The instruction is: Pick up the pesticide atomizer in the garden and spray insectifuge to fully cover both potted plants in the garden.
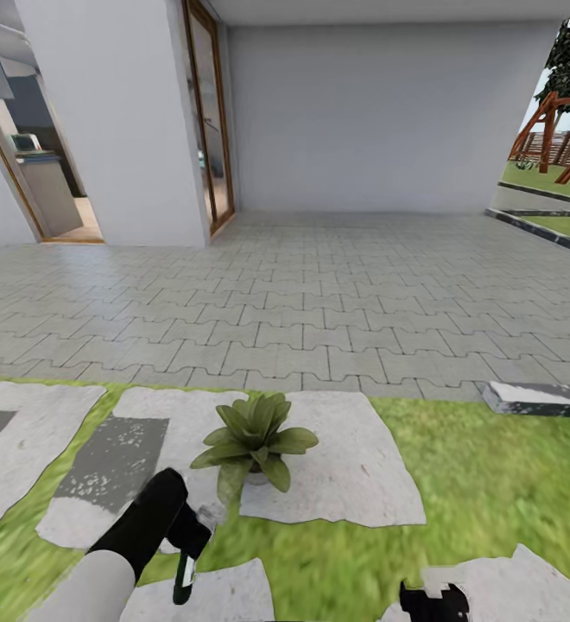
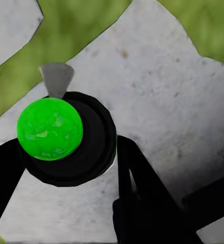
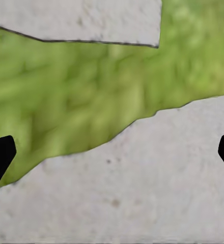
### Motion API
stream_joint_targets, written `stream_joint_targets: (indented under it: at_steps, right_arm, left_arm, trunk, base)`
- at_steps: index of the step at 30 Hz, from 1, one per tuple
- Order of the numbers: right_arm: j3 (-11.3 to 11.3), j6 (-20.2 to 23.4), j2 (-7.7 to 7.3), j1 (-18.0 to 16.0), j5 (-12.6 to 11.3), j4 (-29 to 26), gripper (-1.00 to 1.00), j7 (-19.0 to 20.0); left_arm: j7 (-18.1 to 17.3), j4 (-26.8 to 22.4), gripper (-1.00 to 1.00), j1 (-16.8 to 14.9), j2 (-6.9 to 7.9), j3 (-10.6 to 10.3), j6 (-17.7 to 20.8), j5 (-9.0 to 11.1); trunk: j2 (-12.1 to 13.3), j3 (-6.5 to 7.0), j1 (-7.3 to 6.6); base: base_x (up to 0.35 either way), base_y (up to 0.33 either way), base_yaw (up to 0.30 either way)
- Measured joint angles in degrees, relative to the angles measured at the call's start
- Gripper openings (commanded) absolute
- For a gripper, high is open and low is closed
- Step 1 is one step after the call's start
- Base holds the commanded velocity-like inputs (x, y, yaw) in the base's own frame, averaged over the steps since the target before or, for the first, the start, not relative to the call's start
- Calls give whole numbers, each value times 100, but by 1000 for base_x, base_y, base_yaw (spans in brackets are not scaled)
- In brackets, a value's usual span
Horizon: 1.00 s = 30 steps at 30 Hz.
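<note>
One potted plant (image 1: 255,441), a low rosette of pointed green leaves in a tiny grey pot, stands on a pale stepping stone (image 1: 354,471) of the garden lawn. Just below and left of it my left gripper (image 1: 190,542) is shut on the pesticide atomizer (image 1: 184,577), a slim dark green bottle with a pale stripe. From the left wrist, the atomizer (image 2: 66,137) shows from above: bright green top, black collar, grey nozzle, with black fingers (image 2: 137,183) on both sides. My right gripper (image 1: 434,602) hangs at the lower edge, open (image 3: 112,152) over grass and stone.
Irregular grey stepping stones (image 1: 26,449) lie in the grass around the plant. Beyond it stretches a grey paved patio (image 1: 302,311) up to the house wall, with a glass door (image 1: 209,121) and an open doorway on the left. A kerb block (image 1: 535,397) and a wooden frame (image 1: 548,130) are at the right.
</note>
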Motion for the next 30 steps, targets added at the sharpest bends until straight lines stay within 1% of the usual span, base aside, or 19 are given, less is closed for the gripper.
stream_joint_targets:
  at_steps: [3, 7, 9, 11, 12, 13, 14, 15, 16, 20, 22, 23, 25, 28, 30]
  right_arm:
    - [-1, -17, 18, 0, 0, 73, 100, 3]
    - [-2, -198, 20, 0, 16, 93, 100, 5]
    - [-3, -258, 21, 0, 24, 95, 100, 6]
    - [-3, -273, 21, 0, 25, 99, 100, 5]
    - [-3, -276, 21, 2, 30, 102, 100, 5]
    - [-3, -278, 21, 1, 32, 103, 100, 9]
    - [-3, -279, 18, 3, 37, 104, 100, 12]
    - [-3, -279, 15, 4, 40, 103, 100, 13]
    - [-3, -279, 13, 3, 42, 100, 100, 14]
    - [-3, -285, 10, 7, 50, 97, 100, 14]
    - [-3, -281, 6, 4, 46, 91, 100, 10]
    - [-4, -286, -7, 5, 44, 88, 100, 7]
    - [-4, -316, -35, 6, 44, 86, 100, 12]
    - [-5, -518, -55, 5, 44, 86, 100, 23]
    - [-1, -564, -53, 6, 44, 86, 100, 23]
  left_arm:
    - [402, -11, -100, 238, -7, 34, -429, 56]
    - [515, -15, -100, 290, -34, 69, -568, 74]
    - [528, -130, -100, 294, -44, 98, -584, 79]
    - [531, -279, -100, 296, -65, 275, -590, 107]
    - [533, -308, -100, 301, -77, 410, -615, 219]
    - [535, -299, -100, 311, -86, 500, -724, 376]
    - [538, -296, -100, 347, -85, 550, -945, 544]
    - [537, -327, -100, 398, -70, 577, -1154, 653]
    - [535, -350, -100, 436, -51, 593, -1299, 711]
    - [604, -365, -100, 469, -44, 580, -1393, 715]
    - [843, -343, -100, 477, -45, 579, -1398, 717]
    - [1169, -329, -100, 528, -45, 583, -1405, 721]
    - [1390, -356, -100, 650, -46, 593, -1399, 771]
    - [1453, -319, -100, 714, -63, 595, -1431, 803]
    - [1463, -319, -100, 723, -81, 596, -1443, 803]
  trunk:
    - [0, 1, 0]
    - [0, 1, 0]
    - [0, 1, -1]
    - [0, 1, 0]
    - [0, 1, 0]
    - [0, 1, 0]
    - [0, 1, 0]
    - [0, 1, 0]
    - [0, 1, 0]
    - [0, 1, 0]
    - [0, 1, 0]
    - [0, 2, 0]
    - [0, 7, 0]
    - [0, 10, 0]
    - [0, 10, 0]
  base:
    - [0, 0, 0]
    - [0, 0, 0]
    - [0, 0, 0]
    - [0, 0, 0]
    - [0, 0, 0]
    - [0, 0, 0]
    - [0, 0, 0]
    - [0, 0, 0]
    - [0, 0, 0]
    - [0, 0, 0]
    - [0, 0, -29]
    - [0, 0, -149]
    - [0, 0, -231]
    - [0, 0, -283]
    - [0, 0, -135]
